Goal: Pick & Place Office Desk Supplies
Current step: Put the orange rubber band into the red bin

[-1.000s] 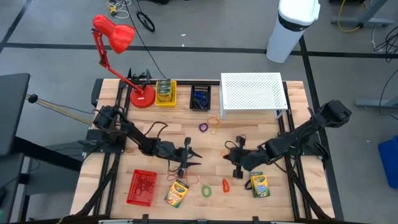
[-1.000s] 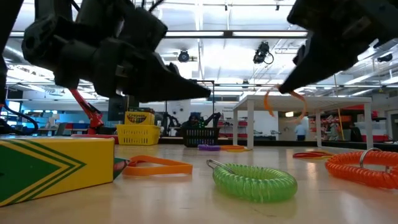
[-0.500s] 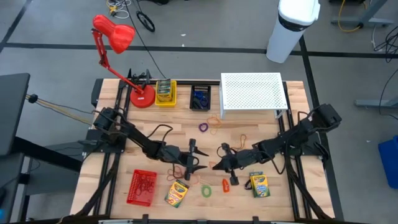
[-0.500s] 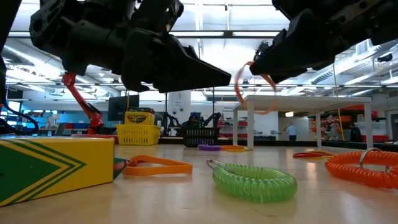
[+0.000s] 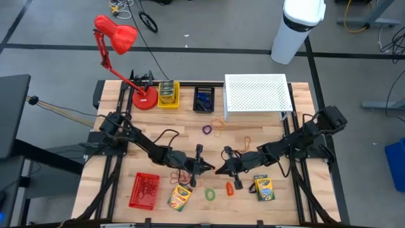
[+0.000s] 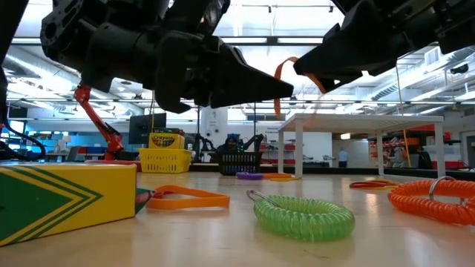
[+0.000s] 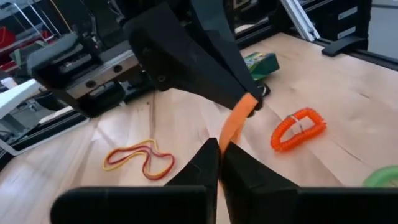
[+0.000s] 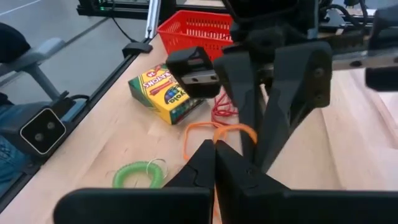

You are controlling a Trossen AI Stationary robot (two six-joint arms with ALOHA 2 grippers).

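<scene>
A thin orange rubber band [image 6: 280,72] hangs in the air between my two grippers, which meet tip to tip over the table's near middle. My left gripper [image 5: 207,168] comes from the left and is shut on the band. My right gripper [image 5: 218,170] comes from the right and is shut on it too. One crayon box [image 5: 180,197] lies flat at the near edge, and another crayon box [image 5: 263,188] lies to its right. A green coil loop [image 5: 209,194] and an orange coil loop [image 5: 230,188] lie on the table between them. My left gripper pinches the band's lower stretch [image 7: 225,138] between its two fingertips, reaching level from the table's left. The band is clear of the table. My right gripper pinches the band's upper part [image 7: 247,104] between its fingertips, reaching from the table's right. The band's loose loop [image 8: 205,129] bows out beside the fingers, lifted clear.
A red basket [image 5: 144,190] stands near left. A yellow basket [image 5: 168,95], a black basket [image 5: 204,99], a white perforated riser [image 5: 256,94] and a red lamp [image 5: 117,38] line the far edge. A purple loop [image 5: 207,130] and loose rubber bands [image 5: 218,123] lie mid-table.
My right gripper has carried the orange band toward the table's left, and my left gripper has gone toward the right and a little toward the near edge. The two fingertips now meet at the band, which stays lifted clear.
</scene>
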